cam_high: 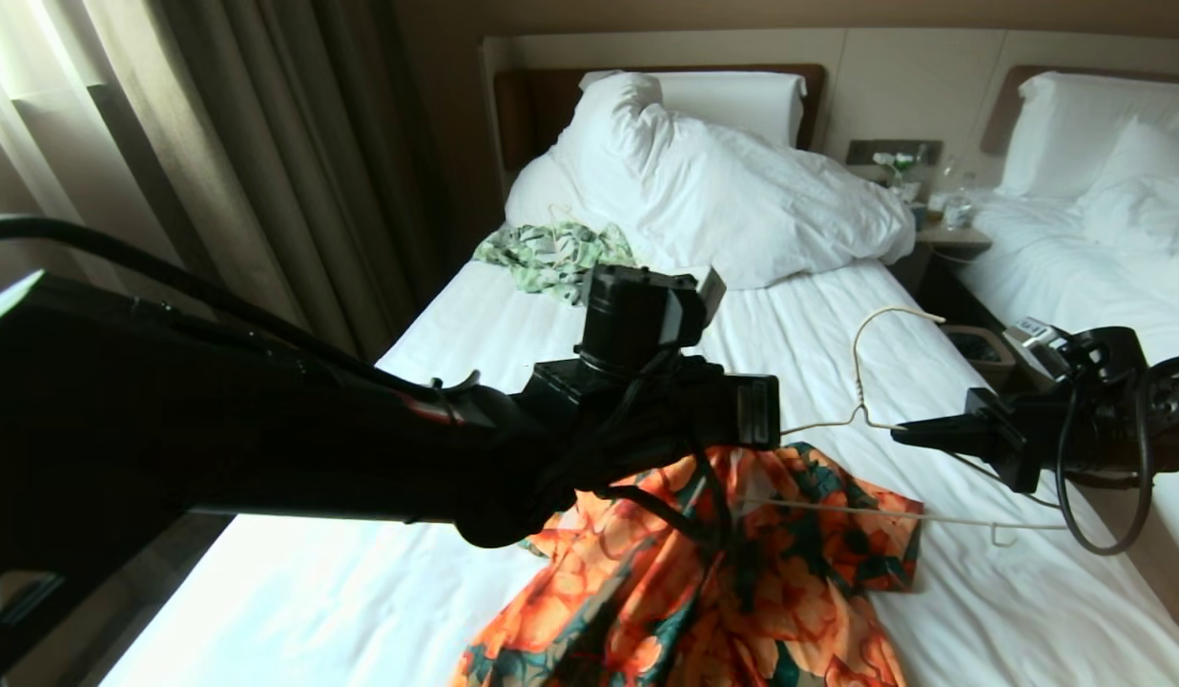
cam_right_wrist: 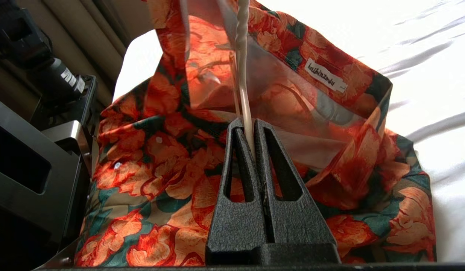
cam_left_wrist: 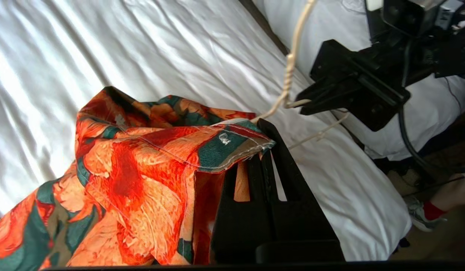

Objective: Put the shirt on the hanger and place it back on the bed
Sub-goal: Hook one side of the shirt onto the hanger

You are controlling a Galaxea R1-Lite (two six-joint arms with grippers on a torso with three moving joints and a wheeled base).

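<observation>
- You see the left gripper (cam_left_wrist: 264,139) pressed together on the edge of the shirt (cam_high: 704,572), holding a fold of cloth up above the bed (cam_high: 361,572).
- Rest of the shirt lies crumpled on the white sheet, near the foot end, approx. in the middle of the head view.
- The right gripper (cam_right_wrist: 249,131) is pinching the hanger (cam_high: 871,382) by the shoulder wire, just beside the twisted neck; the fingers (cam_right_wrist: 272,165) are tight on the wire.
- The hanger is held in the air above the sheet, hook pointing up and toward the pillow side, its one shoulder going into the shirt opening w/ the lower bar over the cloth.
- In the right wrist view the collar stands open and its white label (cam_right_wrist: 324,75) shows inside; the hanger wire goes down in front of it.
- Both grippers are near each other, the left one just beside the hanger neck but apart from it.
- Further up the bed you find a pale green-white shirt (cam_high: 551,256) beside the bunched duvet (cam_high: 733,191).
- A 2nd bed (cam_high: 1095,229) stands at the right.
- In the left wrist view a person's leg w/ red sock (cam_left_wrist: 430,210) shows on the floor beside the bed.
</observation>
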